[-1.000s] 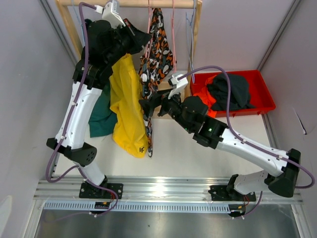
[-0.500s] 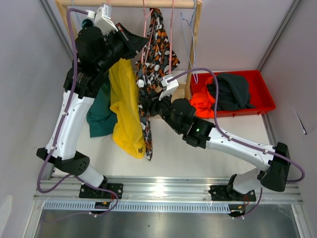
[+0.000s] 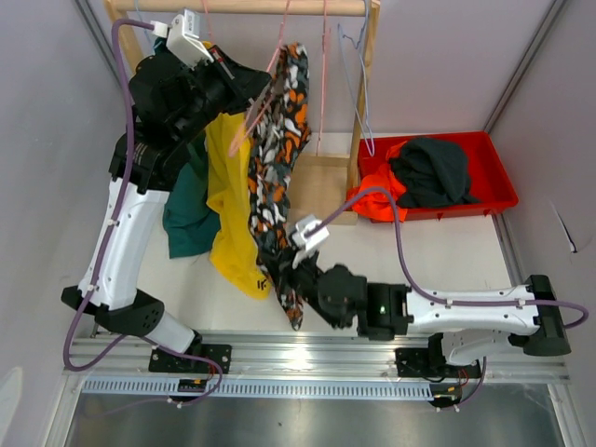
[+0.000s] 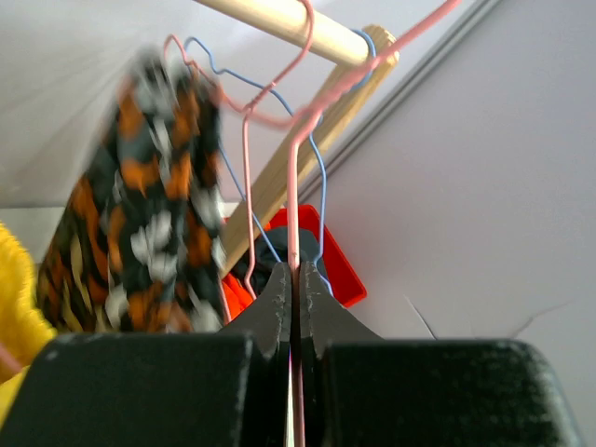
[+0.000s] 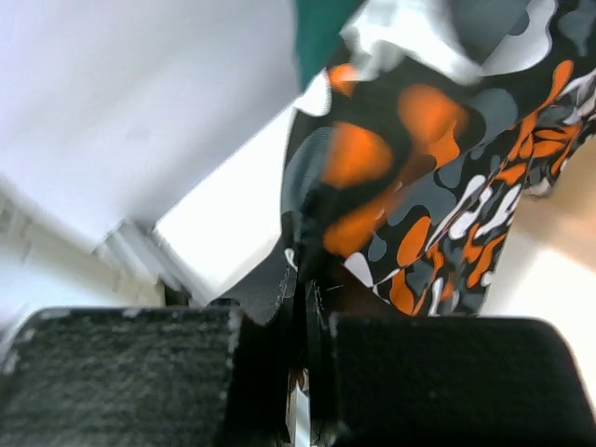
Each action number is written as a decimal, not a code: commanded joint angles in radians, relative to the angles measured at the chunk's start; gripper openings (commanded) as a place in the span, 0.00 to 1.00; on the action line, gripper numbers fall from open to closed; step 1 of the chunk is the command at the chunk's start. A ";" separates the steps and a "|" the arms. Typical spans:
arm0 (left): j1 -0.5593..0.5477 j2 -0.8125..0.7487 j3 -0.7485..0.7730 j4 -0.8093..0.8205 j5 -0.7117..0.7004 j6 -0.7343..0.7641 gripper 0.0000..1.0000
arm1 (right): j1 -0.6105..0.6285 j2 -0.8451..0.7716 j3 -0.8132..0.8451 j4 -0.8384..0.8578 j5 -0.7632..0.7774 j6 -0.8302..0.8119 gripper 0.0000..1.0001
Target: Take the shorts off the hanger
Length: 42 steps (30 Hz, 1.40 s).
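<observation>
Right tool [image 5: 300,282] lower, on patterned shorts [image 3: 276,154]

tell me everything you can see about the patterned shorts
The patterned shorts are soft, thin-looking fabric in orange, black, grey and white blotches. They hang from a pink hanger, stretched long toward the near edge. The right end effector is shut on their lower end. One side lies against the yellow shorts.

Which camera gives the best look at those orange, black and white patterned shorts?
The top view: the patterned shorts show full length, stretched from the pink hanger toward the right gripper. The left wrist shows only their blurred top; the right wrist a broad stretch up from the fingers.
</observation>
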 commanded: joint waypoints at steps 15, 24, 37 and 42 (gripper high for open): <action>0.010 -0.236 -0.190 -0.014 -0.002 0.067 0.00 | -0.039 -0.019 0.001 -0.037 0.166 -0.031 0.00; 0.010 -0.460 -0.367 -0.064 -0.008 0.067 0.00 | -0.395 -0.027 0.152 -0.149 -0.048 -0.053 0.00; 0.012 -0.181 -0.098 0.008 -0.116 0.142 0.00 | 0.014 -0.519 -0.135 -0.504 0.499 0.178 0.00; 0.012 0.012 0.103 0.034 -0.158 0.141 0.00 | 0.142 -0.587 -0.048 -0.653 0.658 0.182 0.00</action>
